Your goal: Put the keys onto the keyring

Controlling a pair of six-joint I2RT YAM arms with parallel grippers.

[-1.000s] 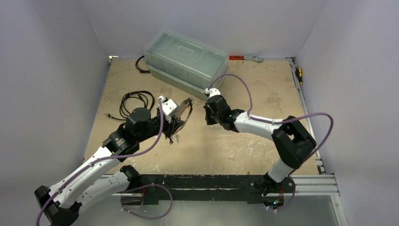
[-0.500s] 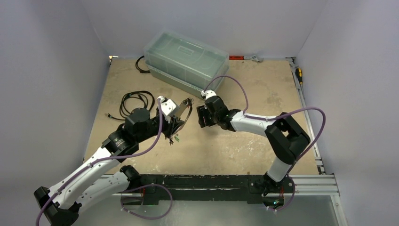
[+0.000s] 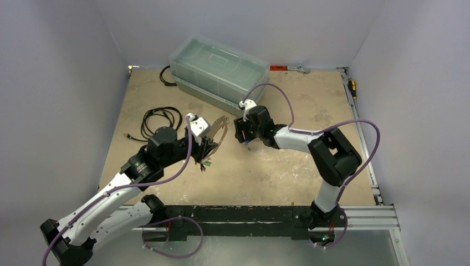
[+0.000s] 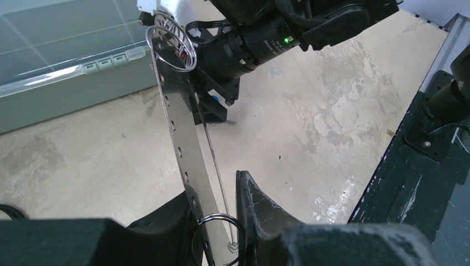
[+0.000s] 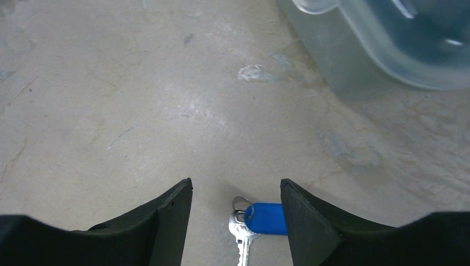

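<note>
Presently the left jaws are closed on the lower rim of the keyring (image 4: 177,127), holding it on edge and tilted, clear of the counter (image 3: 277,172). From the left wrist the grey disc reads as a narrow strip with small holes along it. One wire loop (image 4: 173,40) is threaded at its top end, and a second wire loop (image 4: 218,223) sits down between the left fingers (image 4: 266,216).

The right jaws stand wide apart, just beside the keyring on the side away from the left arm. Low in the right wrist view, between the right fingers (image 5: 166,219), shows a silver key (image 5: 241,238) with a blue tag (image 5: 267,218). The tag reaches almost to one finger. Whether the key lies on the counter or hangs from something I cannot tell.

A lidded clear plastic box (image 3: 219,66) sits toward the back of the counter. A coiled black cable (image 3: 161,118) lies on the left arm's side, well apart from the keyring.
</note>
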